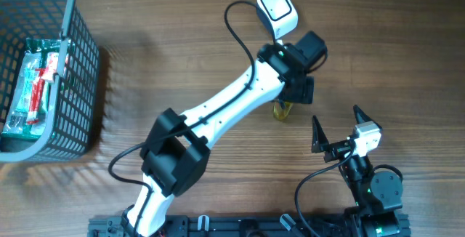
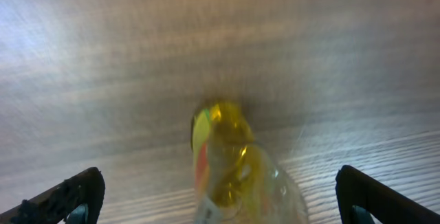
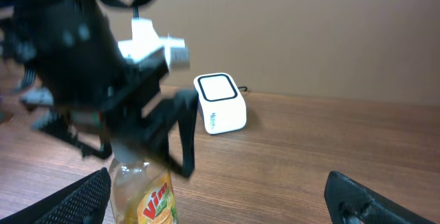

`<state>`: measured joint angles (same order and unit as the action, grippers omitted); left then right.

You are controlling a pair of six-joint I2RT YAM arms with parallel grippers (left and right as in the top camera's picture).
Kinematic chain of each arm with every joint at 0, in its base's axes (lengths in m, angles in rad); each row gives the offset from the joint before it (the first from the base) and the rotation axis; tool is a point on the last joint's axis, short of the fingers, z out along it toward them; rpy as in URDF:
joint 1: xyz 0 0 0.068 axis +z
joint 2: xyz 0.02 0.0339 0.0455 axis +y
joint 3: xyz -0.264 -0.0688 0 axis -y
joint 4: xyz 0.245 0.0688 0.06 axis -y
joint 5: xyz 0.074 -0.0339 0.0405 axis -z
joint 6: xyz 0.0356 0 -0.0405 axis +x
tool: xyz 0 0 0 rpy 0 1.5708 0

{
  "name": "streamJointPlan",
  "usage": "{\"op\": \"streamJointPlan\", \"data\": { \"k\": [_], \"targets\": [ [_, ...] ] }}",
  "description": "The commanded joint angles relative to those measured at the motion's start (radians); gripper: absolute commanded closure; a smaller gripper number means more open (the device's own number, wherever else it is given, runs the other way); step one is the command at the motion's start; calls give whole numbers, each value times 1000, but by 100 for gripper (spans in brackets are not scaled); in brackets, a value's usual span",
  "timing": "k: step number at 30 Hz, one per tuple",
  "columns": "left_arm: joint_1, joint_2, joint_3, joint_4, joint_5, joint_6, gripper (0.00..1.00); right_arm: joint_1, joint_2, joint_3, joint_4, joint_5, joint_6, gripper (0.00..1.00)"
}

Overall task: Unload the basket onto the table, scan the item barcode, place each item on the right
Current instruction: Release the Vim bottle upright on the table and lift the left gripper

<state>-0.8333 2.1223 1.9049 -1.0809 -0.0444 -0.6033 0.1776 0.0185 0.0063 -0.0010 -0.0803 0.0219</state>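
Note:
The item is a clear bottle of yellow dish liquid [image 1: 282,110] with a Vim label, standing upright on the wooden table. My left gripper [image 1: 292,95] hangs over its top, open, fingers wide on both sides and clear of the bottle [image 2: 227,165]. The left gripper [image 2: 220,186] holds nothing. A white barcode scanner [image 1: 277,9] sits just beyond, at the table's far edge. My right gripper [image 1: 336,117] is open and empty, to the right of the bottle [image 3: 141,196]. From there I see the scanner [image 3: 220,104] behind the left gripper [image 3: 148,148], which hides the bottle's cap.
A grey wire basket [image 1: 69,19] stands at the far left with a green and red package [image 1: 33,84] inside. A black cable [image 1: 236,26] loops beside the left arm. Bare wood lies between the basket and the arm.

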Motion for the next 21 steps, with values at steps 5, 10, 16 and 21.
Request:
{"op": "streamJointPlan", "data": {
  "k": [5,10,16,21],
  "targets": [
    [81,-162,132,0,-92,128,0,-5,-2,-1,2,13,6,0],
    [216,-302,210,-43,-340,182,0,-5,-2,-1,3,13,6,0],
    [479,-482,227,-29,-414,208,0,-5,-2,-1,2,13,6,0],
    [794,-560,226,-39,-409,207,0,-5,-2,-1,2,13,6,0]
  ]
}}
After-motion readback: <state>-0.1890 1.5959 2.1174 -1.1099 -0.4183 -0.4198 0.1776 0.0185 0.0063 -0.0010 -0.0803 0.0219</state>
